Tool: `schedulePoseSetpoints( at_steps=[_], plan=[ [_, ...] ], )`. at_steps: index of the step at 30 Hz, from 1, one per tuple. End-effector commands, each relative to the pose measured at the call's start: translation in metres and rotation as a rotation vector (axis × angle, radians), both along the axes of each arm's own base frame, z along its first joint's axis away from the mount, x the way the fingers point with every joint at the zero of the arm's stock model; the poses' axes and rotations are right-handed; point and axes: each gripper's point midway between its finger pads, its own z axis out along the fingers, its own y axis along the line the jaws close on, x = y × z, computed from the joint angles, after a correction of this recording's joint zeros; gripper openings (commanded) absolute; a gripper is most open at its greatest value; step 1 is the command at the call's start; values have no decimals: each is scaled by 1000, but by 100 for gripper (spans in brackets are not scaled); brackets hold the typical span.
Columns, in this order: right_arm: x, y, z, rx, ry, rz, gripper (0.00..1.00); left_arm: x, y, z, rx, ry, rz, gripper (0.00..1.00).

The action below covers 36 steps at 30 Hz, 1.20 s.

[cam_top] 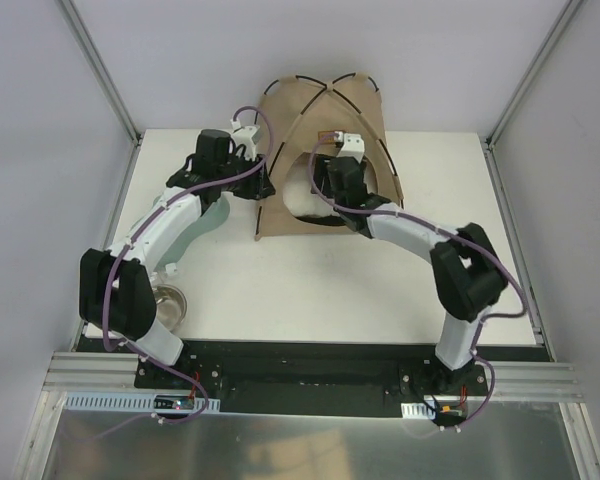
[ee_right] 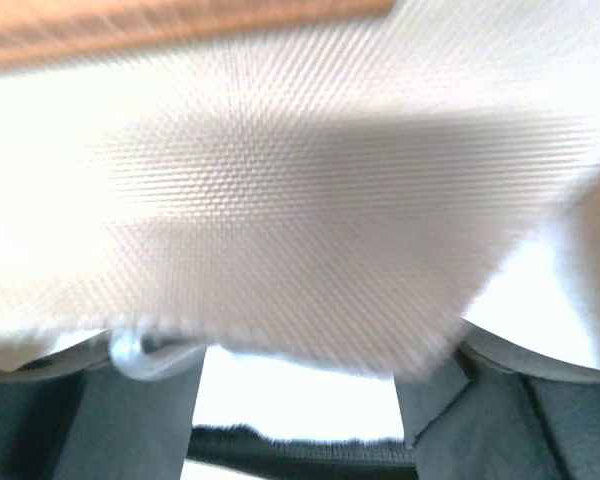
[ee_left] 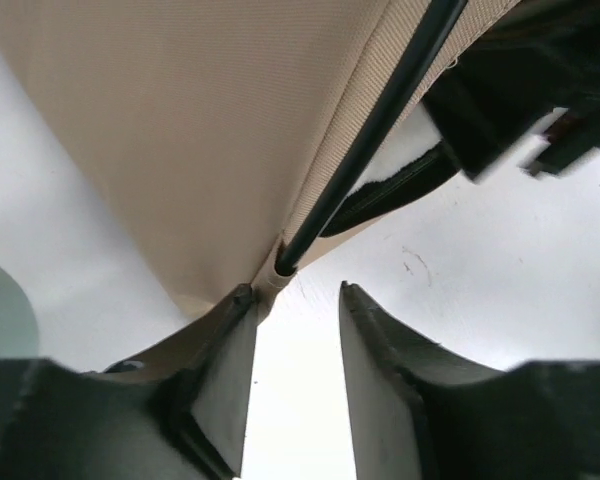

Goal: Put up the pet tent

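Observation:
The pet tent (cam_top: 325, 130) stands at the back of the table, its tan fabric arched on thin black poles. Its opening faces the arms. My left gripper (cam_top: 263, 186) is at the tent's left edge. In the left wrist view it (ee_left: 295, 300) is open, with only bare table between the fingers. The left finger (ee_left: 225, 350) is high above the fabric corner where a black pole (ee_left: 370, 130) ends. My right gripper (cam_top: 332, 172) is at the tent's opening. Its fingers (ee_right: 150, 400) stand wide apart, open, with blurred fabric (ee_right: 300, 200) close over the tips and a black trim strip (ee_right: 300, 452) below.
A metal bowl (cam_top: 167, 301) sits near the left arm's base. A pale green thing (cam_top: 205, 215) lies under the left forearm, also seen at the left wrist view's edge as a green shape (ee_left: 0, 320). Metal posts and white walls frame the table (cam_top: 310, 300).

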Motion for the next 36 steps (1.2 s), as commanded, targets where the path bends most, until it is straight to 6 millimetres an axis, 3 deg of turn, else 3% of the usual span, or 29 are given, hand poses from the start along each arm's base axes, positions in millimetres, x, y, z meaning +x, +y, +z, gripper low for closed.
schedulePoseSetpoints(
  at_steps=[1, 6, 10, 14, 20, 23, 27, 31, 36],
  plan=[
    [-41, -14, 77, 129, -18, 0, 77, -7, 2, 47, -47, -93, -3, 45],
    [-82, -13, 97, 161, 35, 135, 84, -21, 16, 65, -59, -141, 21, 61],
    [-115, -16, 114, 179, 93, 219, 84, -34, 42, 79, -56, -184, 105, 72],
    [-135, -23, 131, 208, 119, 233, 85, -50, 76, 71, -15, -162, 236, 79],
    [-141, -24, 152, 271, 112, 221, 85, -77, 153, 25, 125, 25, 590, 80],
    [-138, -26, 151, 272, 124, 194, 85, -100, 175, -2, 136, 172, 703, 80],
    [-136, -24, 145, 263, 147, 186, 84, -150, 190, -37, 177, 444, 859, 76],
    [-134, -25, 140, 263, 155, 171, 84, -191, 186, -76, 157, 630, 959, 73],
    [-134, -23, 134, 274, 175, 172, 84, -203, 203, -107, 205, 674, 1126, 74]
  ],
)
